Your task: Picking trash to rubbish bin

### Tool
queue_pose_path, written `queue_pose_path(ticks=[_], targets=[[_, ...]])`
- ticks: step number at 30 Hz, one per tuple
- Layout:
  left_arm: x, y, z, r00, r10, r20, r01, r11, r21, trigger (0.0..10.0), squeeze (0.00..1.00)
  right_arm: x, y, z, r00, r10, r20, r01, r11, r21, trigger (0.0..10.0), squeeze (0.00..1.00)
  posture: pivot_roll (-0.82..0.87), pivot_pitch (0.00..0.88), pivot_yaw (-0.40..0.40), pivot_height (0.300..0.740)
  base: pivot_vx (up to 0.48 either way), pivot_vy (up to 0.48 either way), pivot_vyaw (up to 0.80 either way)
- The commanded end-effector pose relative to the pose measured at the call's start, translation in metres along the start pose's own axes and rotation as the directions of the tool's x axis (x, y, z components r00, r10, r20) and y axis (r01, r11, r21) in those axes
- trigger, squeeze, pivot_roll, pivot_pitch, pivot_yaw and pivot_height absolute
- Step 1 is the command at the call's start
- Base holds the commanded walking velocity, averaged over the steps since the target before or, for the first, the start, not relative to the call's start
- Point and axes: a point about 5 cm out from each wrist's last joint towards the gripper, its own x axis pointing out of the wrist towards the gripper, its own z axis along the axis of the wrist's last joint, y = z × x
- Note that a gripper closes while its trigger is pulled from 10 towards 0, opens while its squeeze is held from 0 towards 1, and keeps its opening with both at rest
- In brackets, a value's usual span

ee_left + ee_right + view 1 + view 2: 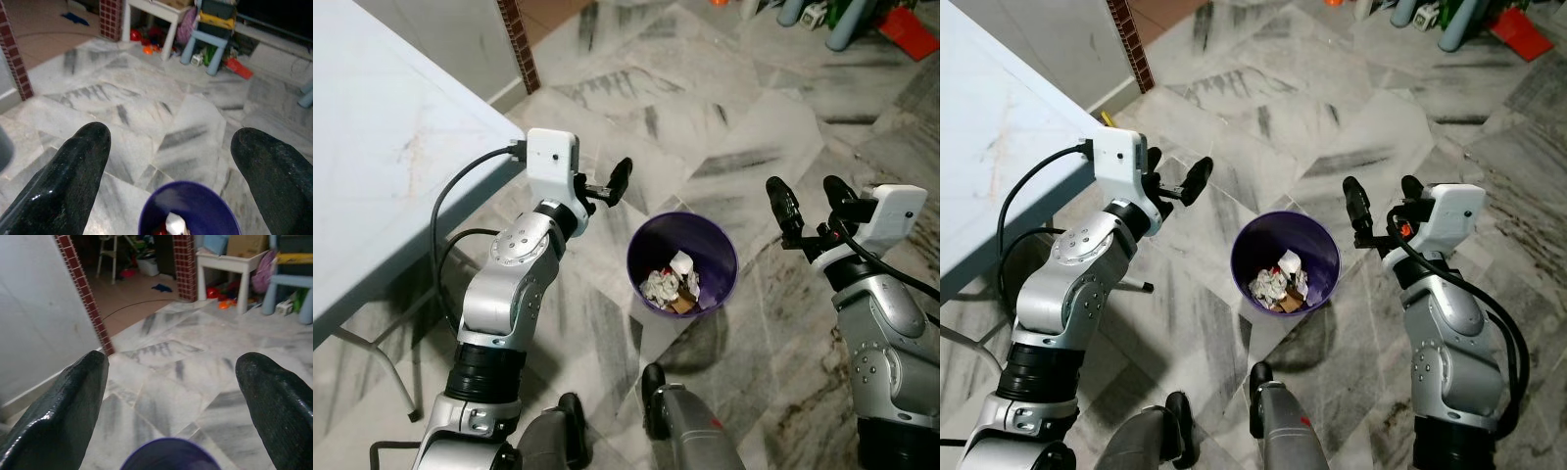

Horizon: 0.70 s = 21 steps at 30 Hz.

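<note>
A purple rubbish bin (640,247) stands on the marble floor between my two arms. Crumpled white paper and scraps of trash (672,285) lie in its bottom. My left gripper (603,186) hovers open just left of the bin's rim, holding nothing. In the left wrist view, its fingers (73,176) frame the bin (151,210) below. My right gripper (810,201) is open and empty at about the same height, to the right of the bin. The right wrist view catches the bin's rim (168,453) between the two spread fingers (68,406).
A pale blue table (391,147) with a metal leg (382,367) sits close on my left. A brick pillar (519,44) rises behind it. Toys and small chairs (862,20) crowd the far right. My own legs (690,431) stand just before the bin.
</note>
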Motion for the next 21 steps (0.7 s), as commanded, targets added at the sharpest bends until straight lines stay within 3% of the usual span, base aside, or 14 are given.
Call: queue_pose_path(ticks=[1,7,14,21], targets=[[-0.005,0.005,-0.005,1.0,0.026,0.002,-0.026,1.0,-0.007,10.0,0.0,-0.008,-0.006,0.002,0.998,-0.059,0.0,0.059,0.998,-0.027,10.0,0.0,-0.07,0.182,-0.012,0.74,0.0,0.0,0.0],[-0.007,0.012,-0.013,1.0,0.028,-0.012,-0.028,1.0,-0.001,10.0,0.0,-0.012,-0.01,0.005,0.991,-0.132,0.004,0.131,0.981,-0.145,10.0,0.0,-0.07,0.14,-0.005,0.74,0.0,0.0,0.0],[-0.005,0.02,-0.017,0.996,0.082,-0.018,-0.082,0.996,0.019,10.0,0.0,-0.015,-0.012,0.001,0.982,-0.189,-0.02,0.185,0.973,-0.139,10.0,0.0,-0.07,0.09,-0.005,0.74,0.0,0.0,0.0],[-0.007,0.019,-0.029,0.995,0.09,-0.043,-0.089,0.996,0.006,10.0,0.0,-0.017,-0.014,-0.006,0.966,-0.253,-0.052,0.243,0.958,-0.152,10.0,0.0,-0.08,0.049,-0.007,0.74,0.0,0.0,0.0]])
